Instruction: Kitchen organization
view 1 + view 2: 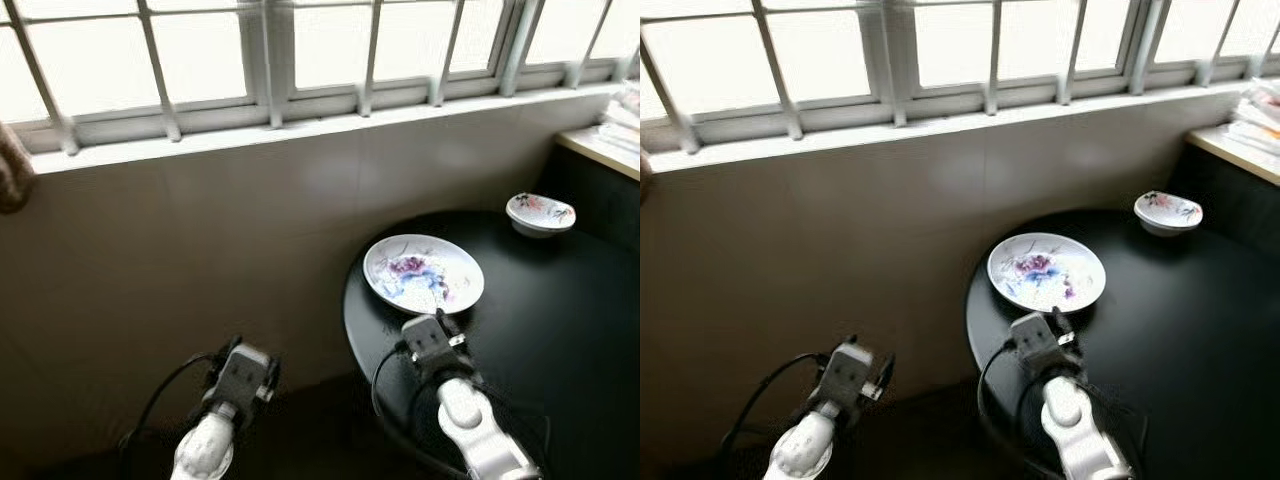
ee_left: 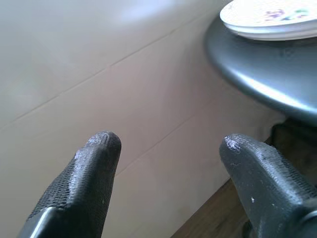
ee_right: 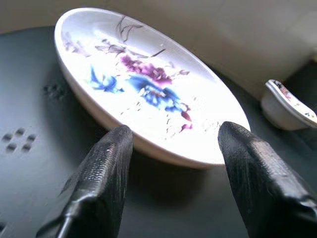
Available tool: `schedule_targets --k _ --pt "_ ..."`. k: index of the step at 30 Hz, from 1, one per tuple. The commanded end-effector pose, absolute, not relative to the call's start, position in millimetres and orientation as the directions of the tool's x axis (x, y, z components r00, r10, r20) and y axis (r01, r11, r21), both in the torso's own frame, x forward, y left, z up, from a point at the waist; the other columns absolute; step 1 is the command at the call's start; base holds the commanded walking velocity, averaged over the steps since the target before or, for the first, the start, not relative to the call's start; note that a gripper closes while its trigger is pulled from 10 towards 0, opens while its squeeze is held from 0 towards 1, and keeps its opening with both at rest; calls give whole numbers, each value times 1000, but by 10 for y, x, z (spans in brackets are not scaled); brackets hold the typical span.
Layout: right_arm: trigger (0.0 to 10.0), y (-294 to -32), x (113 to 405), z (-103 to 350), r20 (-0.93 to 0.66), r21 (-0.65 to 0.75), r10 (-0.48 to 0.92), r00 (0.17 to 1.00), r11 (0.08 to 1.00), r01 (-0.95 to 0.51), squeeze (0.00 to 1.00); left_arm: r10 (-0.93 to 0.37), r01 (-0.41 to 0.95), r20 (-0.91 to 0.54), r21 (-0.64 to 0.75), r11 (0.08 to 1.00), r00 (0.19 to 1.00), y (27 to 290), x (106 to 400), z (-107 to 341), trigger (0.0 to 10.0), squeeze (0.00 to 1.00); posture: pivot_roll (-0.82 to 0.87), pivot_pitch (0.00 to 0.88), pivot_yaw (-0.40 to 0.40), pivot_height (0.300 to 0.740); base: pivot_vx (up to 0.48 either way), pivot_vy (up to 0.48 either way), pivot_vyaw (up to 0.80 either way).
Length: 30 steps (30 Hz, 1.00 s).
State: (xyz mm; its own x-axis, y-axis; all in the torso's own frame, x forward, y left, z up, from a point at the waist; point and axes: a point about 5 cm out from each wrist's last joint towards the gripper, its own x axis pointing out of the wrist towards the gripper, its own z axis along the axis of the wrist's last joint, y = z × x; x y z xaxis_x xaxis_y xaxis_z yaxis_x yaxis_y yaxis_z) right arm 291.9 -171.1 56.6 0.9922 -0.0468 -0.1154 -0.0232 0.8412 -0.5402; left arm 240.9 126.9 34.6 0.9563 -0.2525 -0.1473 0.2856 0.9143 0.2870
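A white plate point(image 1: 423, 272) painted with blue and purple flowers lies near the left edge of a round black table point(image 1: 560, 320). A small white flowered bowl point(image 1: 540, 212) stands farther back on the table. My right gripper point(image 3: 173, 134) is open just short of the plate's point(image 3: 148, 84) near rim, one finger point(image 3: 106, 163) to each side, touching nothing. My left gripper point(image 2: 166, 141) is open and holds nothing. It hangs low, off the table to the left point(image 1: 240, 365), and faces the beige wall.
A beige tiled wall point(image 1: 200, 250) rises close behind the table under a white window sill point(image 1: 300, 130) and barred windows. At the far right a counter point(image 1: 600, 150) carries a stack of papers point(image 1: 625, 115). Dark floor lies below the left arm.
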Motion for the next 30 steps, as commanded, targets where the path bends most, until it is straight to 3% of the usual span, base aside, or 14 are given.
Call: schedule_targets --k 1,13,16,19,21,23,28,30 --pt "10000 -1613 2936 596 -97 -519 -24 995 854 -30 0 -224 264 -162 307 914 961 1385 2404 329 10000 0 -47 0 13 740 0 0 -800" --pt "10000 -1657 3096 879 32 -482 -62 998 873 69 0 -222 261 -156 301 917 962 1370 2421 337 10000 0 -47 0 8 740 0 0 -133" --pt "10000 -1749 3176 1023 77 -398 -123 989 906 144 0 -223 260 -155 298 918 963 1364 2427 336 10000 0 -46 0 5 740 0 0 0" --pt "10000 -1819 3211 1038 55 -333 -164 985 927 173 0 -223 260 -155 298 918 963 1358 2430 337 10000 0 -46 0 4 740 0 0 0" --pt "10000 -2070 3302 1016 -45 -168 -269 962 951 258 0 -222 259 -154 298 919 963 1353 2433 337 10000 0 -49 0 6 740 0 0 0" --pt "10000 -2178 3355 1024 -83 -113 -294 952 952 284 0 -222 260 -154 298 919 963 1351 2436 336 10000 0 -51 0 8 740 0 0 0" --pt "10000 -2234 3454 1078 -103 -89 -267 958 962 259 0 -226 264 -155 297 918 962 1344 2446 334 10000 0 -55 0 11 740 0 0 0" --pt "10000 -2226 3521 1049 -179 3 -231 956 972 235 0 -230 268 -157 296 917 960 1338 2453 332 10000 0 -53 0 11 740 0 0 0"
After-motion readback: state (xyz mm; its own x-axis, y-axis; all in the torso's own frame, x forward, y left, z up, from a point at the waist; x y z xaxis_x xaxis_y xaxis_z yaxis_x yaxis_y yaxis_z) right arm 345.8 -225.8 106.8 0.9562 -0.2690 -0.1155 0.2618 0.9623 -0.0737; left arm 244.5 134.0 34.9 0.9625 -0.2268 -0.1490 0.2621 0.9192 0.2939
